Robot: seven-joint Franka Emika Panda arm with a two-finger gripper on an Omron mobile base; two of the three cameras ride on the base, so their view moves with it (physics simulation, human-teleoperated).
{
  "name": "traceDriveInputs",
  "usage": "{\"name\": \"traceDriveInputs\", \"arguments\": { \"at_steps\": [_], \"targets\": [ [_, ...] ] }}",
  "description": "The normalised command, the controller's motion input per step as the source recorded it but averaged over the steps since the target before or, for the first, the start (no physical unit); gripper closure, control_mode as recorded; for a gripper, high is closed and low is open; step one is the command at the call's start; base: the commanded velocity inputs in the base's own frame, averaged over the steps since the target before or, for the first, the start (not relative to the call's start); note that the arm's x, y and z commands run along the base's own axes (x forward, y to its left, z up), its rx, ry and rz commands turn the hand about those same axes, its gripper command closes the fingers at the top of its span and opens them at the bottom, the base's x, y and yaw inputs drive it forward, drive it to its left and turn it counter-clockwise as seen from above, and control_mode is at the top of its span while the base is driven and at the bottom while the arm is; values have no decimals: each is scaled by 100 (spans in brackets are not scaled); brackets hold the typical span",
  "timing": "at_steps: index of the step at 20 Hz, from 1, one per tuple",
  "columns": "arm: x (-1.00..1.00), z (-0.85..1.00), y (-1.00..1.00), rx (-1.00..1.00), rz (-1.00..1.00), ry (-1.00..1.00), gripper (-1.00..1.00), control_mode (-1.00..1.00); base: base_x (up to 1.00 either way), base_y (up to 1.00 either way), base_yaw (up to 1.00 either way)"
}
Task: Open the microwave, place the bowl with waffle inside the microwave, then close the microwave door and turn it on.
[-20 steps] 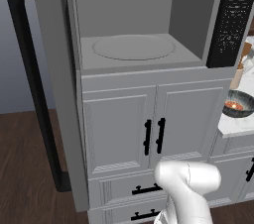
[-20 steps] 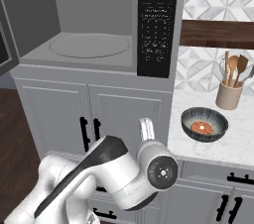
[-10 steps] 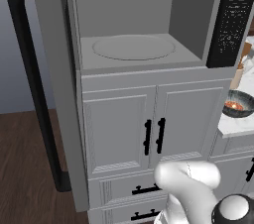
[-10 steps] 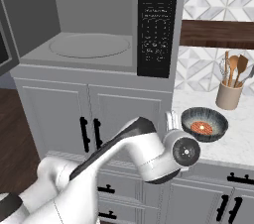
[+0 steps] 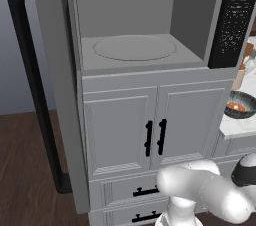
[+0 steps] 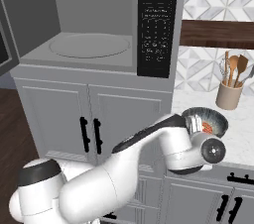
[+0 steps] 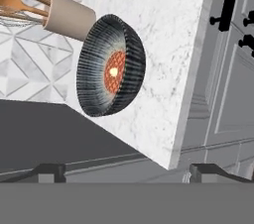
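Ahead of the spread, empty fingers (image 7: 49,170), the bowl (image 7: 110,65) with the waffle (image 7: 114,72) is seen on the marble counter (image 7: 163,44), near but not yet between them. Over the last second the arm has been swung from the cabinet front toward the bowl, the base unmoved. With the microwave door (image 5: 52,95) already open wide, pickup is judged the step in hand.

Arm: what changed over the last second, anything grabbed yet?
The arm swung right, toward the counter, carrying the gripper from in front of the lower cabinets to beside the bowl. Nothing grabbed: the jaws are open and empty, short of the bowl. The bowl with the waffle stayed on the counter, the microwave door stayed open, and the turntable stayed bare.
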Motion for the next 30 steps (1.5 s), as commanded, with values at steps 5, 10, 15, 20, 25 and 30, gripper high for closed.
{"name": "traceDriveInputs", "arguments": {
  "at_steps": [5, 10, 15, 20, 25, 30],
  "targets": [
    [57, -35, -62, 0, 1, 4, -100, -100, 0, 0, 0],
    [62, -32, -36, -1, 1, 5, -100, -100, 0, 0, 0],
    [47, -20, -12, -2, 3, 4, -100, -100, 0, 0, 0],
    [22, -26, -22, 0, 3, 9, -100, -100, 0, 0, 0],
    [14, -29, -11, 0, 0, 10, -100, -100, 0, 0, 0],
    [24, -24, 0, 0, 0, 6, -100, -100, 0, 0, 0]
  ]
}}
